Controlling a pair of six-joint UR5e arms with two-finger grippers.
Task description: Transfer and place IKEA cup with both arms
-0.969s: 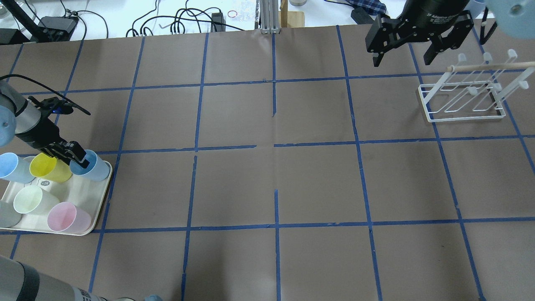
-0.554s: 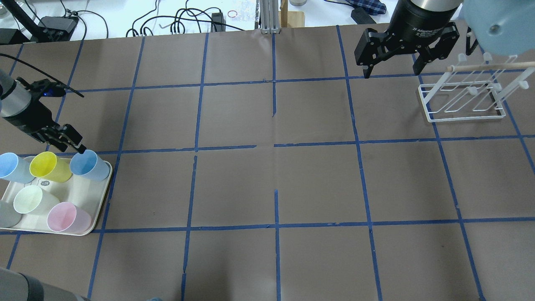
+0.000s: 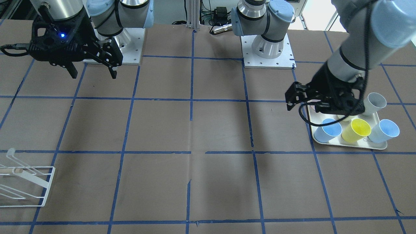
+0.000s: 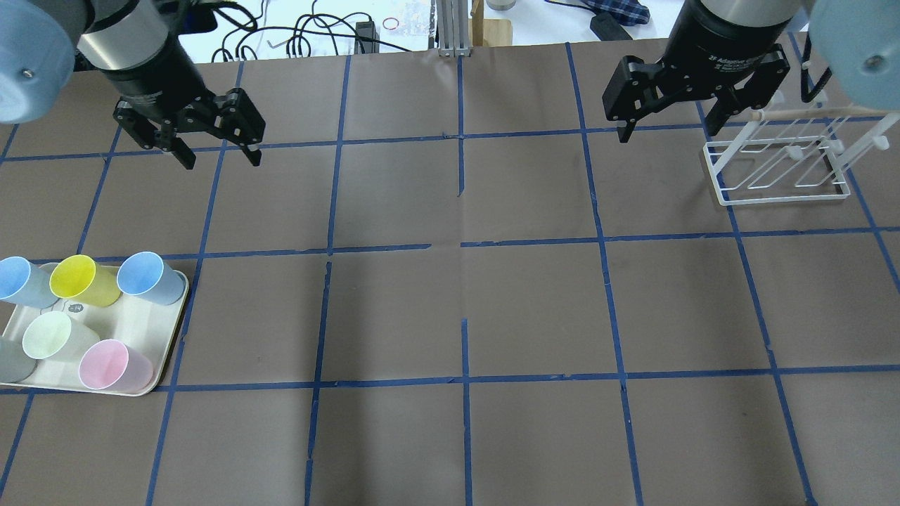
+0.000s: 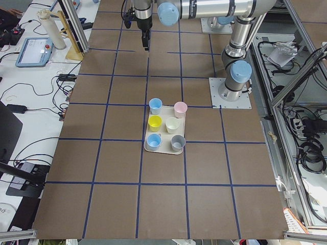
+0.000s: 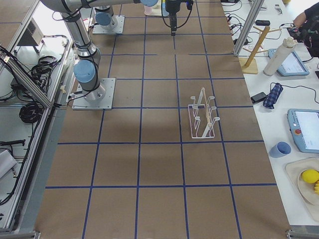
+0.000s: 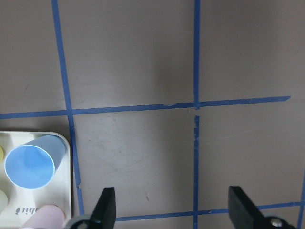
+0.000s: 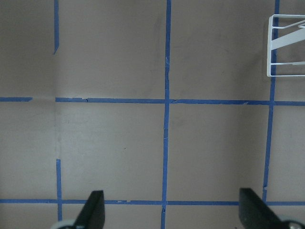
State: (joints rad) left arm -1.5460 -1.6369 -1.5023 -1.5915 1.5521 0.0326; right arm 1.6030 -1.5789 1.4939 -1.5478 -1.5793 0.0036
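The small light blue plastic tumbler (image 4: 144,276), the IKEA cup, is standing upright with its mouth up at the right end of the back row on a cream rectangular plastic tray (image 4: 144,323), at the lower left of the overhead frame. Nothing is touching it. It is showing a saturated blue inside and a paler blue wall. A yellow plastic cup (image 4: 77,275) is sitting just beside it, and a paler sky-blue cup (image 4: 14,277) is sitting beyond that at the frame's left edge. A pale green cup (image 4: 48,336), a pink cup (image 4: 104,364) and a grey cup (image 4: 8,360) are making up the front row.

The left arm's black two-finger gripper (image 4: 222,163) is hanging in the upper left of the overhead frame, raised well clear of the tray and the cups. Its fingers are spreading wide and holding nothing. In the left wrist frame, the light blue tumbler is appearing in the lower left corner, off to one side of the wide finger gap.

The right arm's black two-finger gripper (image 4: 666,133) is hovering in the upper right of the overhead frame. Its fingers are also spreading wide and carrying nothing. A white wire drying rack (image 4: 784,199) with a wooden dowel is sitting just to the right of it.

Everything is resting on a brown paper-covered surface (image 4: 527,302) that blue tape is dividing into squares.
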